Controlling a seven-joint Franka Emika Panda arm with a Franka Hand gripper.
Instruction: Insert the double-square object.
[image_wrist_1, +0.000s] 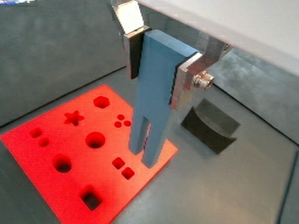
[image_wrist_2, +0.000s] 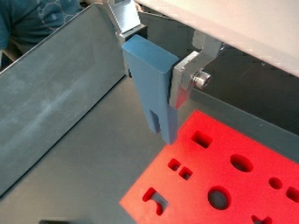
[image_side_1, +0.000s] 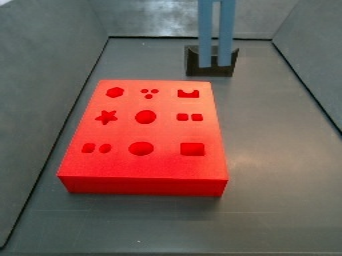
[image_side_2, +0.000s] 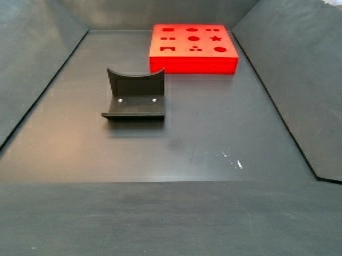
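Wrist views both caught the double-square object (image_wrist_1: 158, 96) clamped upright in the end effector (image_wrist_1: 162, 52), silver fingers (image_wrist_1: 193, 72) closed on its two narrow side edges near the top. Hung prongs-down over the edge of the red board (image_wrist_1: 52, 131), clear of its surface, with the fixture (image_wrist_1: 211, 127) just beside that edge on the desk (image_wrist_1: 251, 175).

Showed up in a side view as two blue bars (image_side_1: 217, 20) dropping in from above, close by the fixture (image_side_1: 211, 62) at the far end of the board (image_side_1: 147, 172); impossible to tell from there whether anything touched. Stayed out of frame in the wider side view, which gave only the board (image_side_2: 194, 66) and the fixture (image_side_2: 134, 100), well apart.

Looked stiff, smooth and fairly light for its length, so likely to swing or slip if pinched at a corner. Better held as here: narrow side edges, high up, prongs free. Probably meant for the pair of small square holes (image_side_1: 185, 118).
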